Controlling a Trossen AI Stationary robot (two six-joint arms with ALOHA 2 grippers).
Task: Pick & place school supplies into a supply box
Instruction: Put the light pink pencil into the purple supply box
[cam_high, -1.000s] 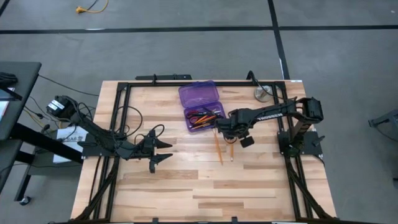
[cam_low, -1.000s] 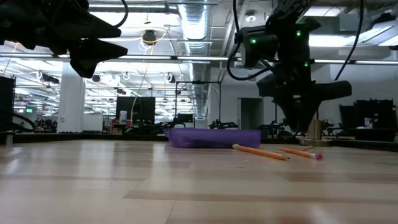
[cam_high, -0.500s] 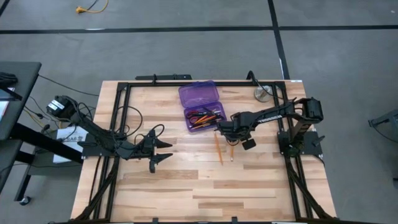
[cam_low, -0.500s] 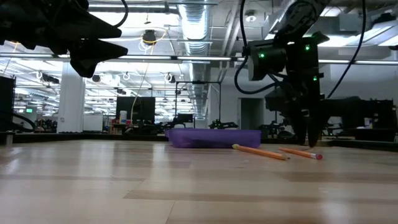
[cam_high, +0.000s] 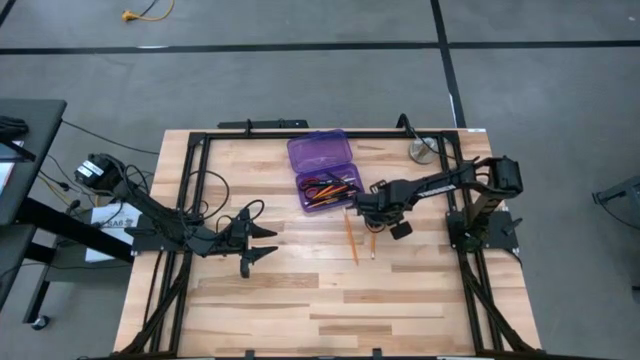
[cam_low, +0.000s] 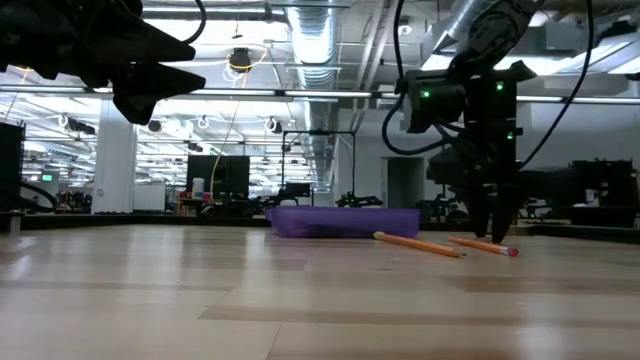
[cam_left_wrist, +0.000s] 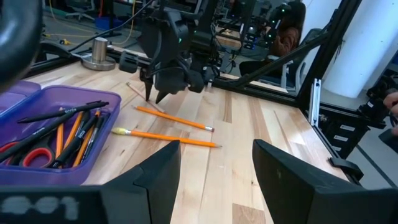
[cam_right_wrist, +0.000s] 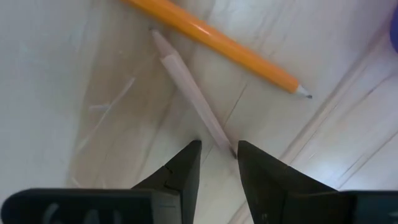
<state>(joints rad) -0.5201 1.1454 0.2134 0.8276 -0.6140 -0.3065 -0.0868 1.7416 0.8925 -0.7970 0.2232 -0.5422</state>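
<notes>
A pale wooden pencil (cam_right_wrist: 191, 96) lies on the table (cam_high: 330, 300) directly under the right gripper (cam_right_wrist: 217, 163). Its near end sits in the narrow gap between the 2 dark fingertips (cam_right_wrist: 186, 163), which stand a little apart and are not pinching it; whether they touch the wood cannot be told. Just beyond that pencil lies an orange pencil (cam_right_wrist: 214, 42), crossing close to its far end, sharpened tip toward the purple box.

In the high view the right gripper (cam_high: 368, 212) points down at the table right beside the supply box (cam_high: 323, 170), at the box's near corner. 2 orange pencils (cam_high: 351, 238) lie on the wood just beside the gripper, on the side away from the box. In the low view the gripper (cam_low: 497, 232) hangs with its tips almost on the tabletop, above the red-tipped end of 1 pencil (cam_low: 485, 246).

The translucent purple box lies open, lid flat behind it. Its tray (cam_left_wrist: 43, 165) holds orange pencils, black pens and the red-handled scissors (cam_left_wrist: 25, 153).

A round grey metal disc (cam_high: 421, 150) sits well apart, behind the right arm.

The left gripper (cam_high: 258, 245) hovers well apart across the table, fingers spread wide and empty.
</notes>
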